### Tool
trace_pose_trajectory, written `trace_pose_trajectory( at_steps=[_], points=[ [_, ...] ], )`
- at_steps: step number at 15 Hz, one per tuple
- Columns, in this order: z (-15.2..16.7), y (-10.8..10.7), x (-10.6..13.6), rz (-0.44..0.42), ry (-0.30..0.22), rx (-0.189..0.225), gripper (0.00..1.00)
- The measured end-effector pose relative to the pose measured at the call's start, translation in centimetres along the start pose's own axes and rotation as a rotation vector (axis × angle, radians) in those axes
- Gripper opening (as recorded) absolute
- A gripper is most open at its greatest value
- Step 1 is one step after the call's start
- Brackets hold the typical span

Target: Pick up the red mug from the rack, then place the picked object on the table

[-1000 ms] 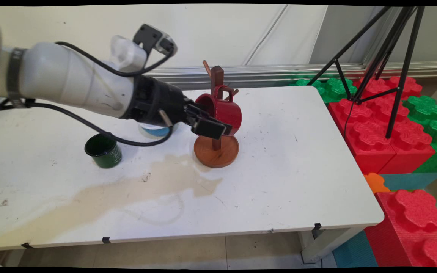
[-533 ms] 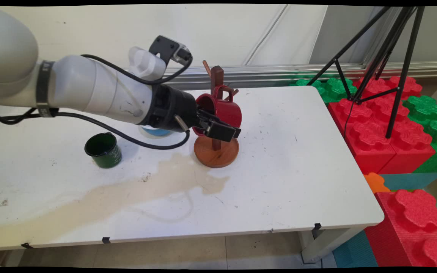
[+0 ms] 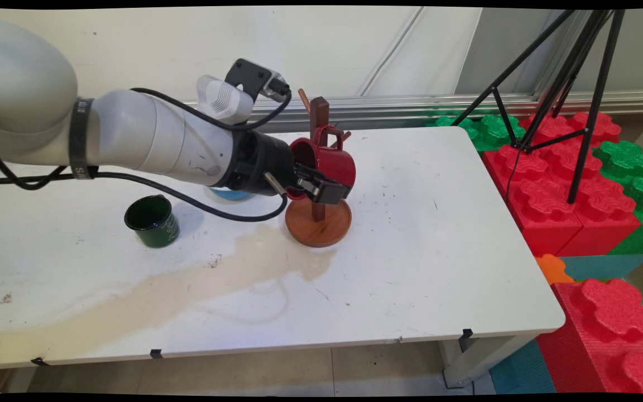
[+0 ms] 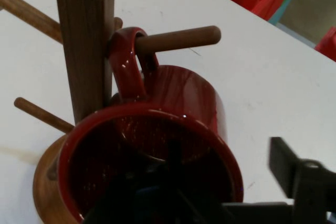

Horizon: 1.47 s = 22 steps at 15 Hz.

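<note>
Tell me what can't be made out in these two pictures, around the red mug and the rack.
- Blue object, main view: mostly hidden behind the arm; what it is can't be told.
- Gripper on the red mug: one finger lies outside the wall, the other seems inside, dark in the hand view, so contact is unclear.
- Mug rack: lower post hidden by the mug.
- Green cup: contents too dark.

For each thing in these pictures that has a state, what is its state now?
Red enamel mug: hanging by its handle on a peg, tilted, mouth toward the gripper.
Brown wooden mug tree: upright on the white table.
Dark green mug: upright, apart from the rest.
Black two-finger gripper: closing, one finger inside the mug's mouth, one outside.
</note>
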Motion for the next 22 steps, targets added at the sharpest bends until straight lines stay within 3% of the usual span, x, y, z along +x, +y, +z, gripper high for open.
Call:
trace_pose_trajectory(
  at_steps=[10,22],
  points=[
    [-0.6,0.3,-0.5,0.032,-0.008,0.058,0.0],
    [-1.5,1.3,-0.1,0.098,0.012,0.063,0.0]
  ],
)
